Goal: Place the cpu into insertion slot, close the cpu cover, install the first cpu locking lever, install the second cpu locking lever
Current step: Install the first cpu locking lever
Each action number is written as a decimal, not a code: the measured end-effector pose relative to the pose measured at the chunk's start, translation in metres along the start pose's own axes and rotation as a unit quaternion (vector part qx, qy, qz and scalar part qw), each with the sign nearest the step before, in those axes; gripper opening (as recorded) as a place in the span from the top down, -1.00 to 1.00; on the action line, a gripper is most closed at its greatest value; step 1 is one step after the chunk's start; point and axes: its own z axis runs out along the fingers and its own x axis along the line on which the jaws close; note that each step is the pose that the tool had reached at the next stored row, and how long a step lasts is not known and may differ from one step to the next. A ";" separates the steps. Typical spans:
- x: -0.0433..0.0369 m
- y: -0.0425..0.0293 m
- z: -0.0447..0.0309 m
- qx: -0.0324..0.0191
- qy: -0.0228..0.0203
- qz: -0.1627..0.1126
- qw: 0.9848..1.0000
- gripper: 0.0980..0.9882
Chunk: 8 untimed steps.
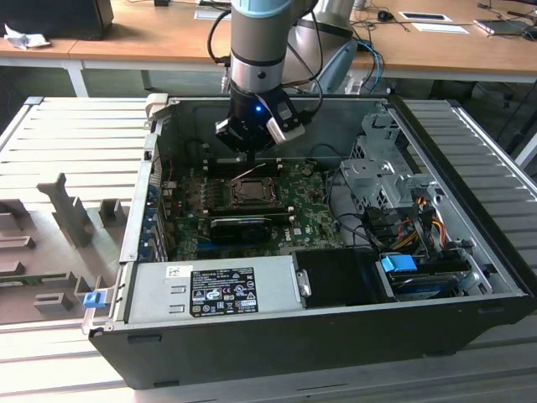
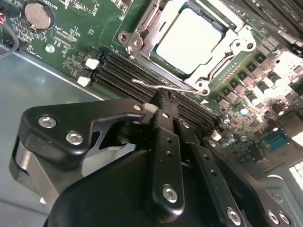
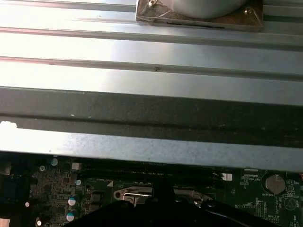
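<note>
Over the motherboard (image 1: 252, 210) inside the open computer case (image 1: 336, 327), my arm stands nearly vertical and the gripper (image 2: 163, 101) points straight down with its fingers pressed together, the tips at a thin wire locking lever (image 2: 161, 86) beside the memory slots (image 2: 123, 71). Just past them the cpu (image 2: 189, 40) lies flat in the insertion slot (image 2: 208, 78), with the cpu cover (image 2: 142, 35) closed around it.

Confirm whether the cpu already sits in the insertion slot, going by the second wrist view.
Yes: in the second wrist view the cpu lies flat inside the insertion slot, its pale metal top showing through the cpu cover closed over it.
</note>
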 end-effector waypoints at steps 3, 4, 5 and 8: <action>-0.0012 0.0004 0.0028 0.000 0.000 -0.001 1.000 0.98; -0.0015 0.0005 0.0037 0.000 0.000 -0.001 1.000 0.98; -0.0024 0.0007 0.0051 0.000 0.000 -0.001 1.000 0.98; -0.0055 0.0008 0.0078 0.000 0.000 -0.001 1.000 0.98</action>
